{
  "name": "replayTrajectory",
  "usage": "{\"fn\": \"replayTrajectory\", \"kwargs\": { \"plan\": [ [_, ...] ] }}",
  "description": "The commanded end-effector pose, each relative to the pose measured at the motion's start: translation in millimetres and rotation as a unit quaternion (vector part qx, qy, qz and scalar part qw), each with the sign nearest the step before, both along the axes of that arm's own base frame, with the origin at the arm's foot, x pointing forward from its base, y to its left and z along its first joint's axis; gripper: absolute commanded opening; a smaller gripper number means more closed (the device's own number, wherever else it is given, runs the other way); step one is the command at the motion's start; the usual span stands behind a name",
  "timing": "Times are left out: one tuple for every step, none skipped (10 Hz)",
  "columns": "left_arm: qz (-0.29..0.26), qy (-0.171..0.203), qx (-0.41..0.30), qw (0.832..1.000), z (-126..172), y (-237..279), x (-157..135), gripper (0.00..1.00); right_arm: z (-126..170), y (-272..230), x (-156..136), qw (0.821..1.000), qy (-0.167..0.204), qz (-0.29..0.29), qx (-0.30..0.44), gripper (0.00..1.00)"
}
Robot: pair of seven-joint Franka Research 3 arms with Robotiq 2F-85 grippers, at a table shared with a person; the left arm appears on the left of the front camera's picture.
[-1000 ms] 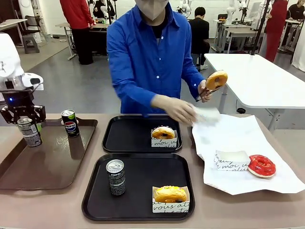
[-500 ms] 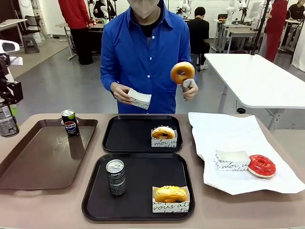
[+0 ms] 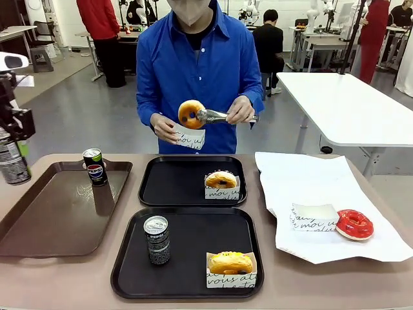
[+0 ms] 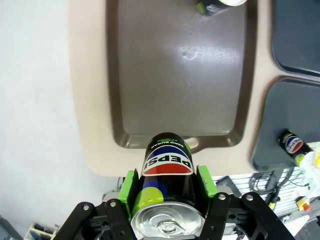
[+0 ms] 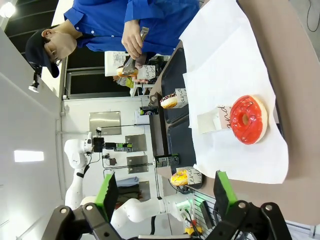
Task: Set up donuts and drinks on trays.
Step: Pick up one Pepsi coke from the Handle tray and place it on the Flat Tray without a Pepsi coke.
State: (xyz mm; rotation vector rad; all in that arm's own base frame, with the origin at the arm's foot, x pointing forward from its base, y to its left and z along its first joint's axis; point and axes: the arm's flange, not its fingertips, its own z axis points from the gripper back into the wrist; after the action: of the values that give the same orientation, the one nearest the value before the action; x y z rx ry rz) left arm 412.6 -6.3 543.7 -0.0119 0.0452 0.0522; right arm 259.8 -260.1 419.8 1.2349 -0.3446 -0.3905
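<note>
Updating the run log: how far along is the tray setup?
Done: near tray has a standing can and a sleeved donut. Half done: far tray has a second sleeved donut, no drink. In hand: left gripper holds a raised can by the brown tray; the person holds a plain donut in tongs over a paper sleeve. Left: likely that can onto the far tray.

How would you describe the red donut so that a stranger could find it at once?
Find the large white paper sheet on the right part of the table. Near its right edge lies the red donut, beside a white paper sleeve. Only it has glossy red icing; the other donuts are yellow-iced, dark-topped or plain golden-brown.
</note>
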Motion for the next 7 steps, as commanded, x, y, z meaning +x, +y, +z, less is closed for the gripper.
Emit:
{"fn": "replayTrajectory", "kwargs": {
  "plan": [
    [-0.044, -0.029, -0.014, 0.998, 11.6, -50.8, 15.4, 0.59, -0.9, -1.1, 1.3, 1.0, -0.009, -0.001, 0.005, 1.0],
    [-0.06, -0.039, -0.015, 0.997, 8.9, -80.6, 25.9, 0.59, -0.9, -1.1, 1.3, 1.0, -0.009, -0.001, 0.005, 1.0],
    [-0.067, -0.034, -0.014, 0.997, 0.7, -107.6, 34.9, 0.59, -0.9, -1.1, 1.3, 1.0, -0.009, -0.001, 0.005, 1.0],
    [-0.081, -0.032, -0.014, 0.996, -13.4, -133.6, 44.4, 0.59, -0.9, -1.1, 1.3, 1.0, -0.009, -0.001, 0.005, 1.0],
    [-0.092, -0.034, -0.016, 0.995, -27.8, -151.3, 53.7, 0.59, -0.9, -1.1, 1.3, 1.0, -0.009, -0.001, 0.005, 1.0],
    [-0.107, -0.035, -0.026, 0.993, -42.9, -165.8, 63.8, 0.59, -0.9, -1.1, 1.3, 1.0, -0.009, -0.001, 0.005, 1.0],
    [-0.12, -0.026, -0.031, 0.992, -60.6, -177.9, 71.5, 0.59, -0.9, -1.1, 1.3, 1.0, -0.009, -0.001, 0.005, 1.0]
  ]
}}
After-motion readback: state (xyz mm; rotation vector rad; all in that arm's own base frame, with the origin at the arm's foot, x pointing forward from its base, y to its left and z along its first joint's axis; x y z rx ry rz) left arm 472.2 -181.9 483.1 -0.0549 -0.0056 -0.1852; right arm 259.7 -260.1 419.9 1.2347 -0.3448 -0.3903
